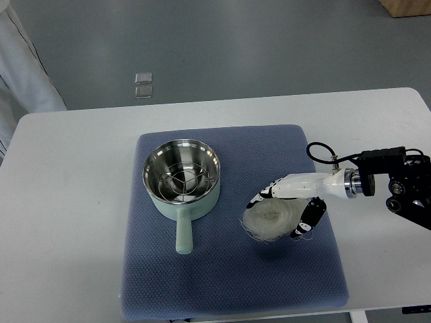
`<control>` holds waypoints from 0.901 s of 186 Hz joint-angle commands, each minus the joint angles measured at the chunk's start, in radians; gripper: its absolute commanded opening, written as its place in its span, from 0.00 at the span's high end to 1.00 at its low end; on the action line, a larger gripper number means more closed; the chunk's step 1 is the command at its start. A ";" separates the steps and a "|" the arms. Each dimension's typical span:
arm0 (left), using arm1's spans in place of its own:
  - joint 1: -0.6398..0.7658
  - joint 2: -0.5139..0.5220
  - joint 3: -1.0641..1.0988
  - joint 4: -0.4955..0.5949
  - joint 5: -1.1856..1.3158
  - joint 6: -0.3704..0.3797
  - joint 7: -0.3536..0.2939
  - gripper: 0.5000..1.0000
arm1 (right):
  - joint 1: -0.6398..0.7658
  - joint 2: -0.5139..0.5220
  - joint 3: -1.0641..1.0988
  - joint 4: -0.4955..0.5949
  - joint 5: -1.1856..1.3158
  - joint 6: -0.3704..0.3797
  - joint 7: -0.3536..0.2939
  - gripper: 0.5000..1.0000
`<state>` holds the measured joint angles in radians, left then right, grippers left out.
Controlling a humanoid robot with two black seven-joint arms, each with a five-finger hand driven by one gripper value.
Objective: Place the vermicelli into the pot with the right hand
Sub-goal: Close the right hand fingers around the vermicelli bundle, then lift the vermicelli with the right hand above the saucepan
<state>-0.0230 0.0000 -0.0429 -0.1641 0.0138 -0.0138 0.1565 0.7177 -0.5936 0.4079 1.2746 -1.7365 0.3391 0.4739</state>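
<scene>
White vermicelli [269, 221] lies on mat [229, 282], right of pot [182, 176], apart from it. Right hand [291, 205] fingers curl around bundle from both sides, probably to lift. Pot open, ready.

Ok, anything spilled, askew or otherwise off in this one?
Nothing stands out. The pot sits upright on the blue mat, its handle toward the robot, with only a wire rack inside. The vermicelli lies in one bundle on the mat beside it, the right hand curled around it. Only a few thin strands stick out from its edges.
</scene>
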 commanded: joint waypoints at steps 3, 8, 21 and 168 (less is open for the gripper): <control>0.000 0.000 0.000 0.000 0.000 0.000 0.000 0.00 | 0.000 0.008 0.000 0.000 0.000 0.001 0.000 0.40; 0.000 0.000 0.000 0.000 0.000 0.000 0.000 0.00 | 0.000 0.008 0.000 0.000 0.002 0.001 0.000 0.41; 0.000 0.000 0.000 0.000 0.000 0.000 0.000 0.00 | 0.000 0.008 0.000 -0.001 0.000 0.001 0.000 0.47; 0.000 0.000 0.000 0.000 0.000 0.000 0.000 0.00 | 0.023 -0.015 0.137 -0.014 0.110 0.015 0.011 1.00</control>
<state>-0.0230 0.0000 -0.0430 -0.1641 0.0137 -0.0138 0.1565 0.7375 -0.5959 0.5275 1.2609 -1.6505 0.3521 0.4842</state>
